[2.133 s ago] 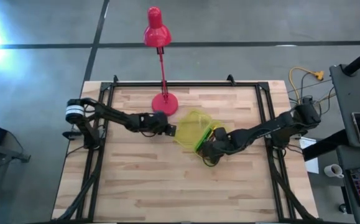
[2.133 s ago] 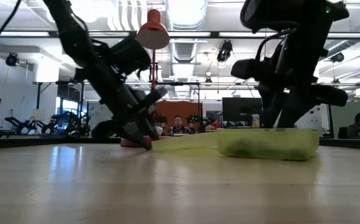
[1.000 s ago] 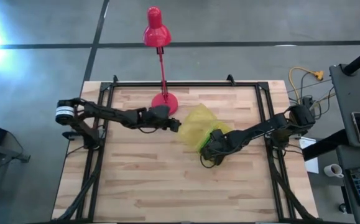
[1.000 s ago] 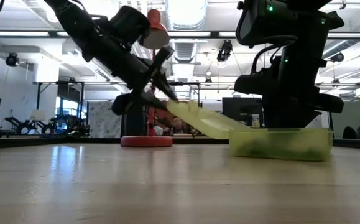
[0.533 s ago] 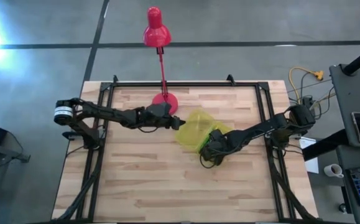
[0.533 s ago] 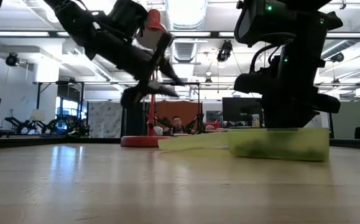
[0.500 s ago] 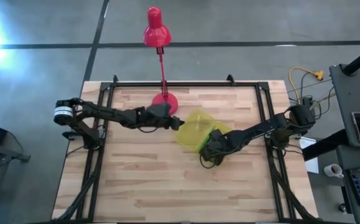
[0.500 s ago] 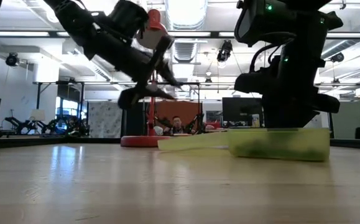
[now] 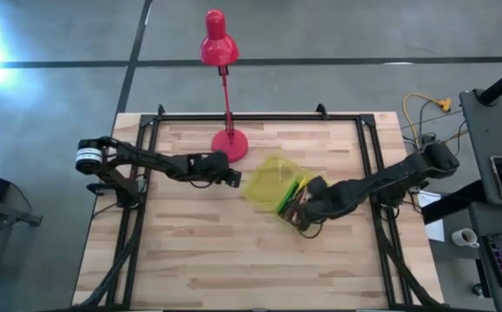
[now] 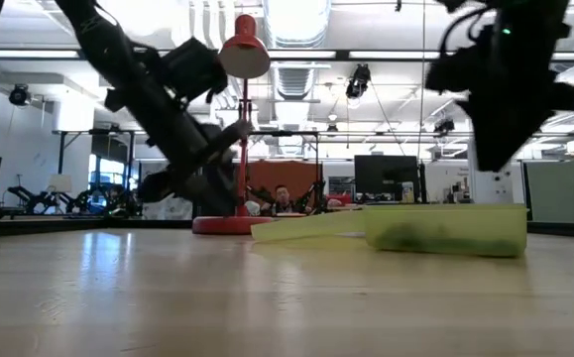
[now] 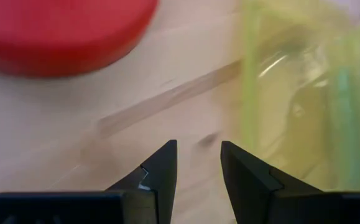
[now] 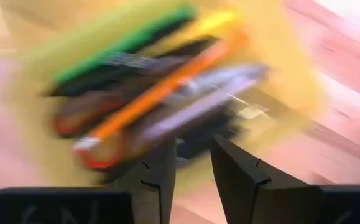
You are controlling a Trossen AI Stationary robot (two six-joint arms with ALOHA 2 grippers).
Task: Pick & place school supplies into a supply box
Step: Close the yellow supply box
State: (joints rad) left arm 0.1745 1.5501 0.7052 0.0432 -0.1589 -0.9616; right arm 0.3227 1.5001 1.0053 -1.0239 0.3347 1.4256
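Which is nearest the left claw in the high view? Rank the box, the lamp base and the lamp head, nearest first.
From the left claw:
1. Box, just beside its tips, toward the right arm.
2. Lamp base, close by, toward the table's far edge.
3. Lamp head, beyond the table's far edge.

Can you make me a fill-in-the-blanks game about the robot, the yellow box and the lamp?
1. The lamp standing on the table is colored ____.
2. The pens are lying inside the ____ supply box.
3. The left gripper is holding ____.
4. In the high view, the gripper closest to the lamp's base is the ____ one.

Missing words: red; yellow-green; nothing; left
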